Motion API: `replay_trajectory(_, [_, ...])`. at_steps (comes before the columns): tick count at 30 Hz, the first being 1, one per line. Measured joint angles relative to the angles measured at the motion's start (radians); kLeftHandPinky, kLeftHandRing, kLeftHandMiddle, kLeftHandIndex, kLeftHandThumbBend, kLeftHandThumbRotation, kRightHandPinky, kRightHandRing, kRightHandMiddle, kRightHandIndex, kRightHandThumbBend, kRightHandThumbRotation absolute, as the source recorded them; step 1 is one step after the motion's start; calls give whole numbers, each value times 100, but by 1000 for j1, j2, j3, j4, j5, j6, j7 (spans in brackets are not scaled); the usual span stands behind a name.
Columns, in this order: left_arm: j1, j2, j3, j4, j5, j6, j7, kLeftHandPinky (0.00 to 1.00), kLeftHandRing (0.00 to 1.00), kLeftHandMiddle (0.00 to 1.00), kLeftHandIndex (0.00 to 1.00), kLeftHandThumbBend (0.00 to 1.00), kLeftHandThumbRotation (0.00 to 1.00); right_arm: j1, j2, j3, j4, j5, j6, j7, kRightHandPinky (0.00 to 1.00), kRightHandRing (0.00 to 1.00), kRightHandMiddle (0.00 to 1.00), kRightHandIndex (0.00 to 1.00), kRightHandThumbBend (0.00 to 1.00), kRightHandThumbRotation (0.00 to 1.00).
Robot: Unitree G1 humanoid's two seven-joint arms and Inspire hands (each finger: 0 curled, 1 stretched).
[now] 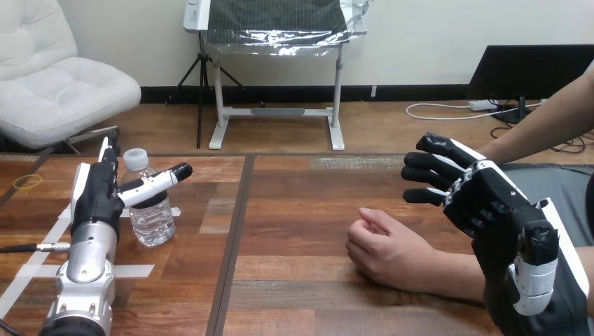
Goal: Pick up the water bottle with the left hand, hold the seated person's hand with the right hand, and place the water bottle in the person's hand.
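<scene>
Water bottle [153, 220], clear plastic with a white screw cap, stands upright on the brown wooden plank table [294, 210] and is partly filled with clear liquid. Any label or print on it is too small to make out, and its upper middle is partly hidden behind the thumb of the left hand [94, 199]. That hand stands just left of the water bottle. Its fingers [106, 150] are straight and point away from the robot, level with the cap. Its thumb is stretched across the front of the bottle; whether the thumb presses on the plastic cannot be told. Strips of white tape [133, 270] lie on the table beside and in front of the bottle's base, partly covered by the silver left forearm. A thin yellow ring [28, 181] lies well to the bottle's left. Well to the bottle's right, the person's hand [382, 252] rests on the table in a loose fist. Farther right and raised above the fist, the right hand [490, 203] hangs spread, its fingers slightly bent and holding nothing, apart from the person's hand. Its thumb covers part of the person's forearm, and its wrist is cut off by the bottom edge.
</scene>
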Motion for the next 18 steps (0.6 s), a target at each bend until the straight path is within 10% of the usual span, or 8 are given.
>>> replay_trajectory(18, [-20,-1,1,17,-31,26,-14,100,100,100,100,100,24,0,0,-2,0,4,0,0,70,78,79,81,100,100])
